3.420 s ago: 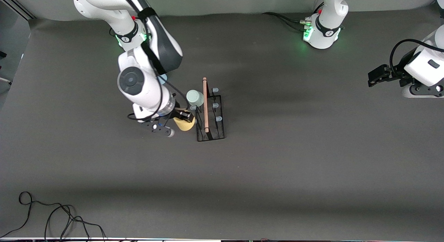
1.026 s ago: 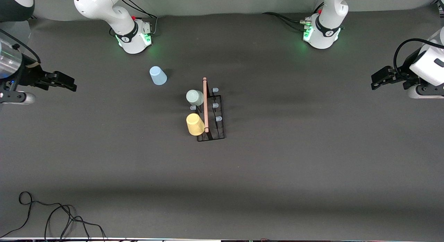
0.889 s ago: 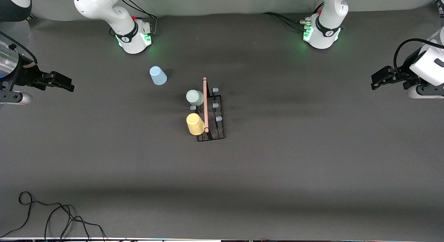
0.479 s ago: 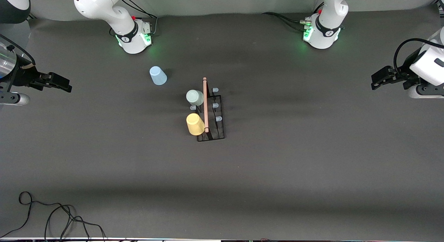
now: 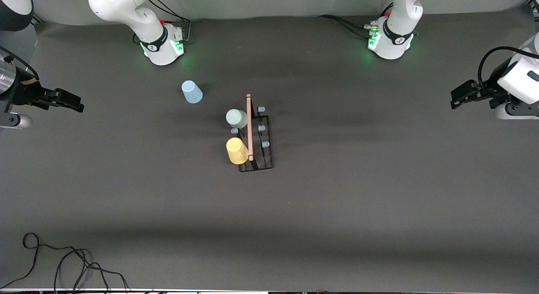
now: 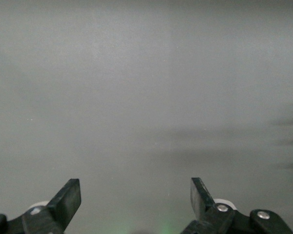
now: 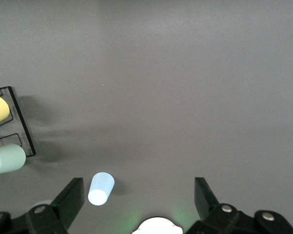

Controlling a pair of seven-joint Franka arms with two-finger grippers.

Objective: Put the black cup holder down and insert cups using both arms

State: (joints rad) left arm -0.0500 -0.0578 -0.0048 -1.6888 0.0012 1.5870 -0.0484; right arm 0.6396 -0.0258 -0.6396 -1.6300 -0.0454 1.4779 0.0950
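The black wire cup holder with a light wooden rod handle (image 5: 255,138) is noted standing near the middle of the grey desk (image 5: 358,201). A pale mint plastic tumbler (image 5: 236,118) and a yellow plastic tumbler (image 5: 237,151) are seen seated on prongs along the holder's side toward the right arm's end of the desk, the yellow one nearer the front camera. The prongs on the holder's other side are bare, their pale blue tips exposed. A light blue plastic tumbler (image 5: 191,92) stands mouth-down on the desk, well apart from the holder, farther from the front camera and toward the right arm's end; it is not yet inserted. The blue tumbler is judged light, thin-walled and smooth, so a gentle grasp across its tapered wall near mid-height is advised; it could tip or slip easily. Open desk surrounds it on all sides. The right gripper (image 7: 139,200) hangs over the desk edge at its own end, well away from the holder, jaws wide apart and empty. The left gripper (image 6: 136,202) waits over the opposite end, jaws likewise wide apart, nothing held. A loose black cable (image 5: 63,260) lies at the desk corner nearest the camera, well clear of the holder.
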